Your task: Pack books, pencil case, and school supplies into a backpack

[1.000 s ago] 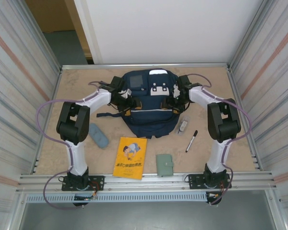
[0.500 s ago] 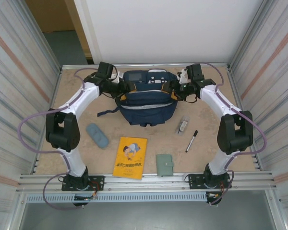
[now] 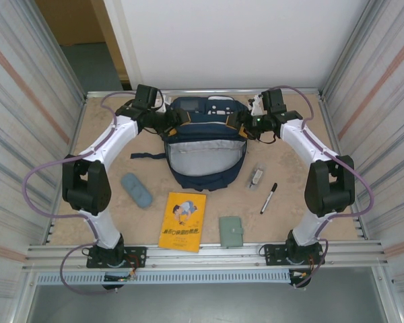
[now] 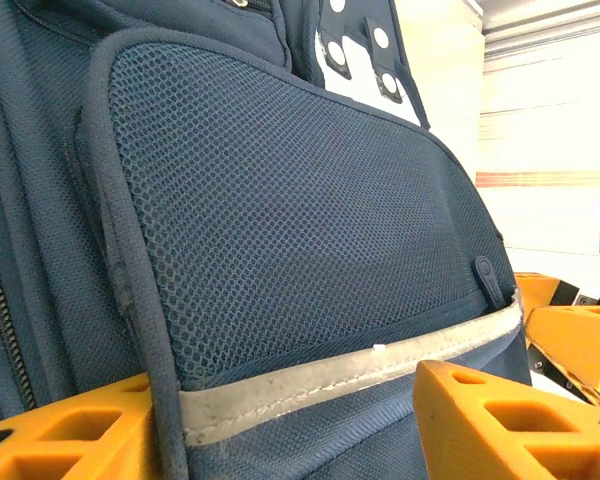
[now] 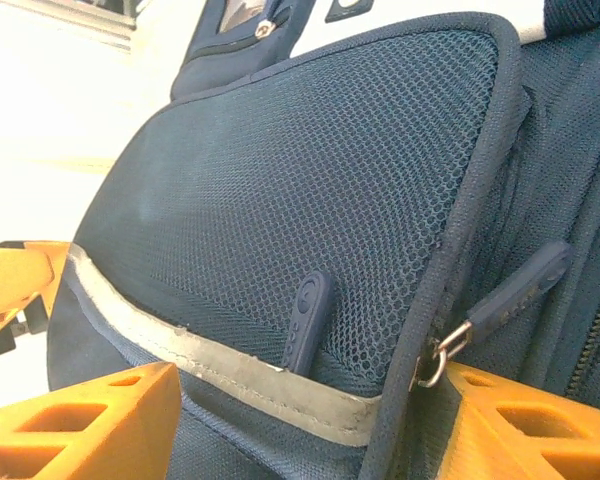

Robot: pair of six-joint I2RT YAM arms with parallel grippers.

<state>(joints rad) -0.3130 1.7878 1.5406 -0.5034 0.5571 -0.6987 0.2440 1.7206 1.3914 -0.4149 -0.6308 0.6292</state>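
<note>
Here, backpack (image 3: 202, 176), mesh sides clamped between both jaws

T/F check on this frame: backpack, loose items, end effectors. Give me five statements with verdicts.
1. The backpack lies unzipped, grey lining showing. True.
2. The yellow book is inside the backpack. False: it lies on the table, nearer the arm bases.
3. The black marker lies right of the grey-green booklet. True.
4. The pencil case touches the yellow book. False: they lie apart.
5. The left end effector and right end effector grip opposite sides of the backpack. True.
</note>
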